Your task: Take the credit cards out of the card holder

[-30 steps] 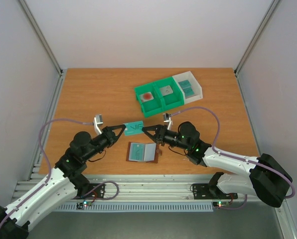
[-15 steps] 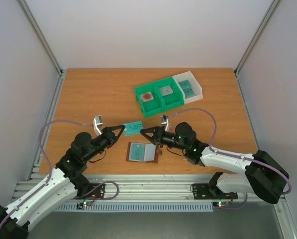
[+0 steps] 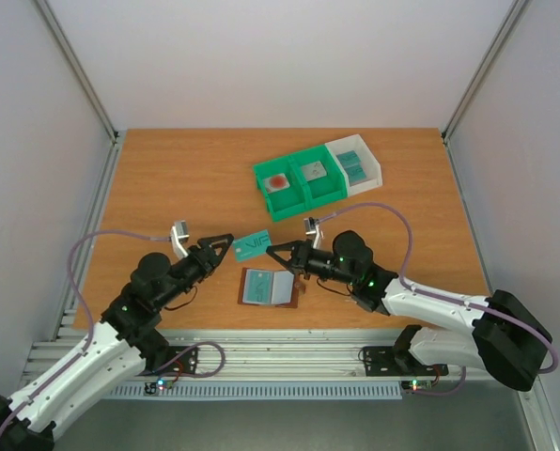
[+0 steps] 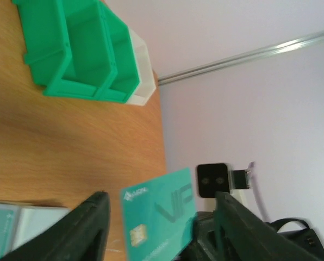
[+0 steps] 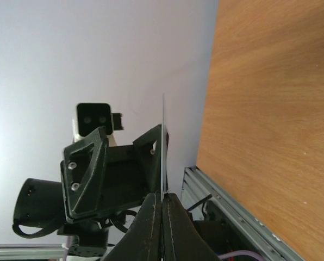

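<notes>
Right hand (image 3: 272, 249) pinches a teal credit card (image 3: 250, 244) aloft. Left hand (image 3: 220, 246) is spread beside it, with the open card holder (image 3: 268, 287) on the desk (image 3: 167, 178) below both.

Left wrist: the card hangs between spread fingers (image 4: 91, 228), seemingly touching neither (a handover, I judge).

Right wrist: the hand is pressed onto the card's edge.

Next: carry it clear and set it down.

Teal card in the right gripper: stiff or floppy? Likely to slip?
Probably stiff: the card juts out unsupported from the right gripper and looks straight edge-on. Likely light; pinched at one edge, smooth plastic might pivot or slip.

Glossy plastic card (image 4: 159, 213) — wood-grain table (image 3: 167, 183)
</notes>
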{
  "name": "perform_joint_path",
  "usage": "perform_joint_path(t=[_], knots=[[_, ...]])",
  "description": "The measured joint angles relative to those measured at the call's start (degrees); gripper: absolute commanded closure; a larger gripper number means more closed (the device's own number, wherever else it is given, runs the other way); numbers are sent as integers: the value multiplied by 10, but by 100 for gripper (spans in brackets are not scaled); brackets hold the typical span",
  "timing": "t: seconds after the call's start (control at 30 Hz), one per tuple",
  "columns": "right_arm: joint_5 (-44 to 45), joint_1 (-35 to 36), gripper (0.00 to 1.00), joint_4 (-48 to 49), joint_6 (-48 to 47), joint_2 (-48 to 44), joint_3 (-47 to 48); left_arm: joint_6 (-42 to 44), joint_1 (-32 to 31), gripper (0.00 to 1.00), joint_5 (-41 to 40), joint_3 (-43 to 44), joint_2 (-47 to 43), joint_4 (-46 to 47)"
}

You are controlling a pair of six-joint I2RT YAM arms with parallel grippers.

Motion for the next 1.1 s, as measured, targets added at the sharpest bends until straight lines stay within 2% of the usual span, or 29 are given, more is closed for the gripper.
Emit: perform_joint_path(t=[0.17, 0.2, 0.37, 0.57, 0.77, 0.93, 1.1], knots=[[-1, 0, 99, -68, -40, -20, 22, 12, 0, 3, -13, 9, -12, -57], [0, -1, 99, -93, -53, -27, 34, 17, 0, 1, -14, 15, -12, -71], [-2, -17, 99, -204, -119, -50, 103, 56, 0, 1, -13, 61, -6, -141], [-27, -99, 99, -330, -206, -44, 176, 103, 0, 1, -4, 99, 21, -197], [-72, -217, 99, -422, -287, 19, 238, 144, 0, 1, 20, 100, 32, -221], [-91, -288, 99, -505, -369, 89, 323, 174, 0, 1, 33, 100, 33, -229], [-61, -335, 99, -581, -464, 153, 432, 198, 0, 1, 42, 100, 33, -243]])
